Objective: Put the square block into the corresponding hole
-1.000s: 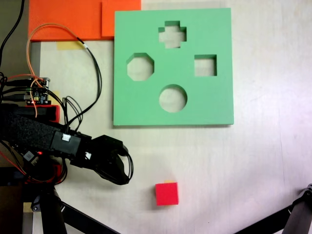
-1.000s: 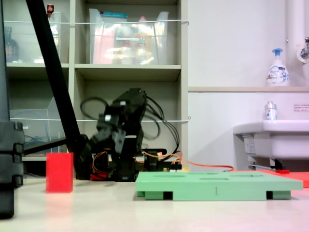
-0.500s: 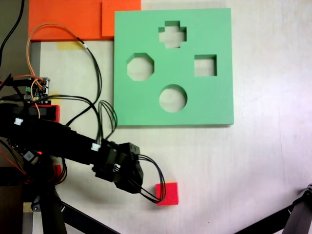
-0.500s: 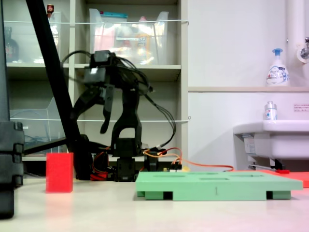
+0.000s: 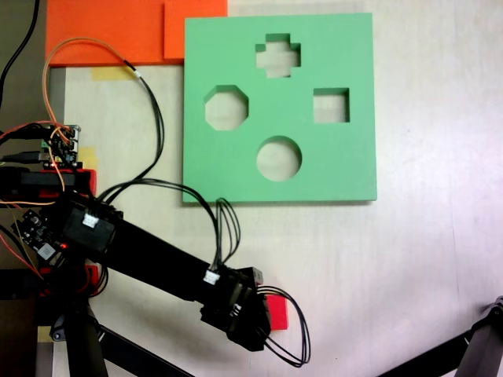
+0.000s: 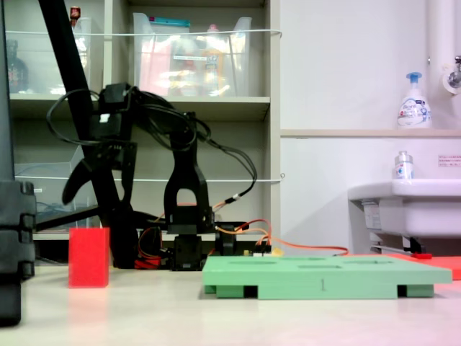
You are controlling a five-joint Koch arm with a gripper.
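Both fingers (image 6: 97,187) spread open, hanging clear above red cube (image 6: 88,257), table around bare.

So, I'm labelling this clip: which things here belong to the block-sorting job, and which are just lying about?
Part of the job:
- red cube
- square cut-out in the green board
- gripper, above the cube

Just lying about:
- orange foam sheets
- soap bottle
- sink
- shelf bins
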